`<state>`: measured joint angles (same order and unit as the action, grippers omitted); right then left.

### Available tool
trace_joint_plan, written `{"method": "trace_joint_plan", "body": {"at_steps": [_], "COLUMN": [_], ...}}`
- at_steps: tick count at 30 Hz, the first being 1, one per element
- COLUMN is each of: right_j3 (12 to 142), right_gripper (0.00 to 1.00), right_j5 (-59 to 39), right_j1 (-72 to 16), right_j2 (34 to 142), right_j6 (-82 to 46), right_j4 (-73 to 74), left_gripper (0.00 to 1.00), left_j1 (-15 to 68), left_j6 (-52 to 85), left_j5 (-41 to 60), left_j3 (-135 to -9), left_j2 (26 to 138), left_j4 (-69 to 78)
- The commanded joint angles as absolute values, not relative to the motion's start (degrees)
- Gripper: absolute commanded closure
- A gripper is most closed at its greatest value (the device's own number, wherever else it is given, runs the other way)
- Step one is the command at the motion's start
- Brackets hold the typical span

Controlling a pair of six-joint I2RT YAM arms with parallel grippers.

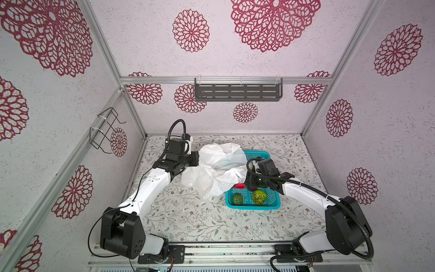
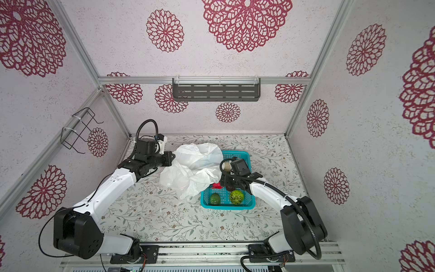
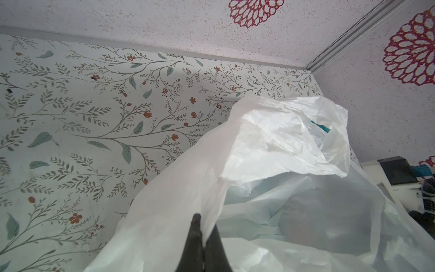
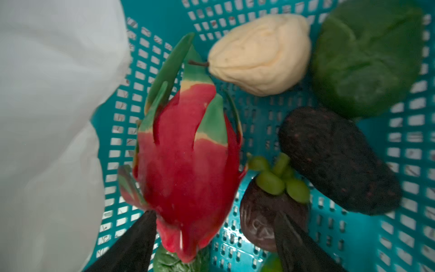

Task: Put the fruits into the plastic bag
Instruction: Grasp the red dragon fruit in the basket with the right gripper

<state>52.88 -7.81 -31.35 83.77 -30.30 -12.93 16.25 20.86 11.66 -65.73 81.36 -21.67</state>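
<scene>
The left gripper (image 3: 205, 221) is pinched shut on the white bag (image 1: 219, 164), and the right gripper (image 4: 215, 213) is open wide around the red fruit (image 4: 186, 169) in the blue basket (image 1: 253, 207), which the bag partly covers.

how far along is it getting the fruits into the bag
Early. Done: the left end effector is shut on the plastic bag at its edge. In hand: the right end effector stands open astride the red fruit in the basket, not gripping it. Remaining: all fruits I can see, such as the bumpy green ball, lie in the basket; none shows clearly in the bag.
</scene>
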Motion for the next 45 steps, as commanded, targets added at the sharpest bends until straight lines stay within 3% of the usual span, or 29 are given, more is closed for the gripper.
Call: {"method": "trace_joint_plan", "body": {"at_steps": [1,7,23,26,30,32,45], "right_j3": [56.7,59.9,65.9,65.3,62.5,60.6,55.7], "right_gripper": [0.12,0.03,0.04,0.16,0.52,0.63,0.63], "right_j5": [-7.8,-7.3,-0.3,-0.7,0.7,1.6,23.0], "right_j1": [-33.0,-33.6,-34.2,-34.2,-34.1,-34.0,-33.5], "right_j2": [86.9,90.6,102.5,103.1,100.0,96.7,73.0], "right_j6": [-27.6,-26.1,-26.4,-26.7,-27.7,-27.9,-35.2], "right_j4": [-14.0,-16.4,-21.5,-20.4,-17.4,-15.3,-13.5], "left_gripper": [1.00,1.00,1.00,1.00,1.00,1.00,1.00], "left_j1": [16.4,16.4,16.4,16.4,16.4,16.4,16.5], "left_j6": [19.3,18.9,19.2,19.2,19.1,19.1,19.4], "left_j5": [11.4,11.6,12.9,13.2,13.5,13.5,15.1], "left_j3": [-66.0,-65.5,-65.1,-65.2,-65.2,-65.2,-64.5], "left_j2": [80.0,79.2,78.9,78.9,78.9,79.1,80.0], "left_j4": [-20.6,-20.7,-19.8,-19.9,-20.0,-20.1,-17.9]}}
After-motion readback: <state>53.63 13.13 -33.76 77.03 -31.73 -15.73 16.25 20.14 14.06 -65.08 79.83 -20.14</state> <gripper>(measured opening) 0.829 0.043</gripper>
